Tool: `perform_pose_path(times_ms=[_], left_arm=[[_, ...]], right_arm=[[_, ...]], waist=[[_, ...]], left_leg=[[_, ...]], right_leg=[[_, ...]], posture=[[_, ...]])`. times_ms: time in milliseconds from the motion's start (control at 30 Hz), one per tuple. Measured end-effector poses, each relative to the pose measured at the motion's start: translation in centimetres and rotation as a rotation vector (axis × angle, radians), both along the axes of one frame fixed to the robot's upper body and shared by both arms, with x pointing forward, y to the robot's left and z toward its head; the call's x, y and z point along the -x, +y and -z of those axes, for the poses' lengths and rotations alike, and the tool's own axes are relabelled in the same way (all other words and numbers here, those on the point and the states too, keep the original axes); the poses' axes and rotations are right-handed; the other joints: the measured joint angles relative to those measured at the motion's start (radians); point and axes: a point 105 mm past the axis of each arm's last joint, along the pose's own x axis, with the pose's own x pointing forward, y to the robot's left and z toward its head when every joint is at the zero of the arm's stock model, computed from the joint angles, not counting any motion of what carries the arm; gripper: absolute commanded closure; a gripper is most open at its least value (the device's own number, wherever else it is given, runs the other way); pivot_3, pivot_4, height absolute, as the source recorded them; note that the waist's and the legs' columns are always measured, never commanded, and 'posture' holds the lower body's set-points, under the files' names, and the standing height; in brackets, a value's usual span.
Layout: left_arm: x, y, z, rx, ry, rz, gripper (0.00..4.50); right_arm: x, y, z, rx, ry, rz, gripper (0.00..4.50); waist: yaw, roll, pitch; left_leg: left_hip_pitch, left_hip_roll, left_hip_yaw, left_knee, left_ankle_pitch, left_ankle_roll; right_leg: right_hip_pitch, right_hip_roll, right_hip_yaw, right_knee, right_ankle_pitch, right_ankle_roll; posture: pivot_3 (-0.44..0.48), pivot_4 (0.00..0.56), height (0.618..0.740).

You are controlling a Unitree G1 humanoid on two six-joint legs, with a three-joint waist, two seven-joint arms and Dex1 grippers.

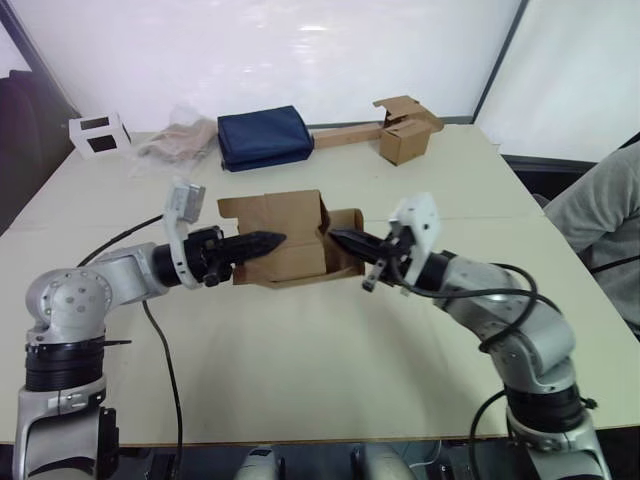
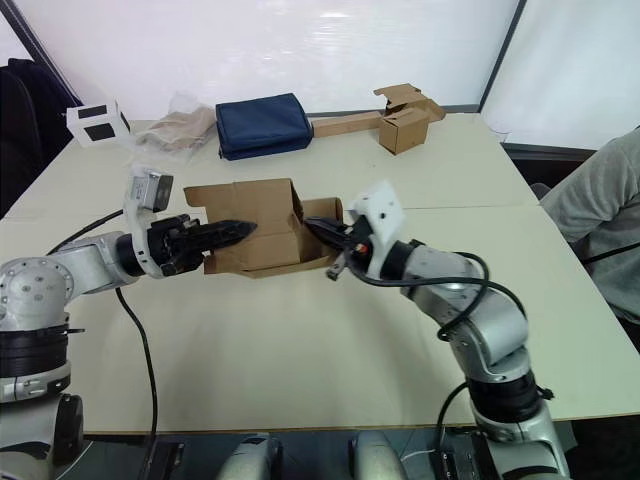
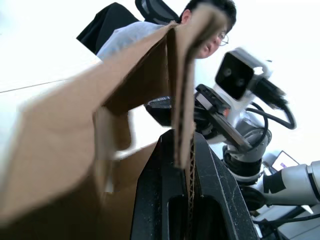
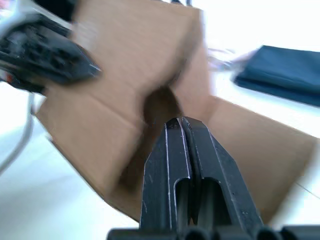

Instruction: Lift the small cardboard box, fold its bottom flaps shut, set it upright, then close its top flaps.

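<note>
L gripper (image 1: 262, 241) pinches a flap of the small cardboard box (image 1: 285, 240) above desk (image 1: 330, 350); R gripper (image 1: 345, 239), fingers pressed together, at its open end.

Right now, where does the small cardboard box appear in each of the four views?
Left eye view: small cardboard box mid-table, between both end effectors.
Right eye view: centre-left.
Left wrist view: close up, across the left half.
Right wrist view: close up, centre.
Shared landmark: the left end effector at the box.

Bare table (image 1: 330, 370) lies open in front of the small cardboard box (image 1: 285, 240) (2 grippers flank its sides).
</note>
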Motion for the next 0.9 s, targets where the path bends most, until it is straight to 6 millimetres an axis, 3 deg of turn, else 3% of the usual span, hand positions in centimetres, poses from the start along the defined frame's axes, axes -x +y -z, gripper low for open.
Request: perform_pose_path(times_ms=[100,233,367,700,900], left_arm=[[-0.2,0.1,-0.4,0.01,-0.015,-0.008,4.44],[-0.4,0.1,-0.5,0.015,-0.018,-0.013,4.44],[-0.7,0.2,-0.8,0.022,-0.029,-0.026,4.44],[-1.0,-0.3,-1.2,0.04,-0.043,-0.023,4.44],[-1.0,-0.6,-1.1,0.046,-0.036,-0.018,4.44]], right_arm=[[-0.2,-2.1,0.0,-0.012,0.019,0.058,4.5],[-0.3,-3.4,0.3,-0.006,0.04,0.093,4.5],[0.5,-4.8,3.3,0.051,0.151,0.105,4.5],[1.4,-2.9,4.0,0.028,0.186,0.03,4.5],[1.1,-0.7,2.8,0.012,0.133,-0.025,4.5]], waist=[[-0.001,0.0,0.0],[-0.001,0.0,0.0],[0.003,0.0,0.0],[0.0,0.0,0.0],[0.0,0.0,0.0]], left_leg=[[0.0,0.0,0.0,0.0,0.0,0.0],[0.0,0.0,0.0,0.0,0.0,0.0],[0.0,0.0,0.0,0.0,0.0,0.0],[0.0,0.0,0.0,0.0,0.0,0.0],[0.0,0.0,0.0,0.0,0.0,0.0]], right_leg=[[0.0,0.0,0.0,0.0,0.0,0.0],[0.0,0.0,0.0,0.0,0.0,0.0],[0.0,0.0,0.0,-0.001,0.0,0.0],[0.0,0.0,0.0,0.0,0.0,0.0],[0.0,0.0,0.0,0.0,0.0,0.0]], posture=[[0.0,0.15,0.74],[0.0,0.15,0.74],[0.0,0.15,0.74],[0.0,0.15,0.74],[0.0,0.15,0.74]])
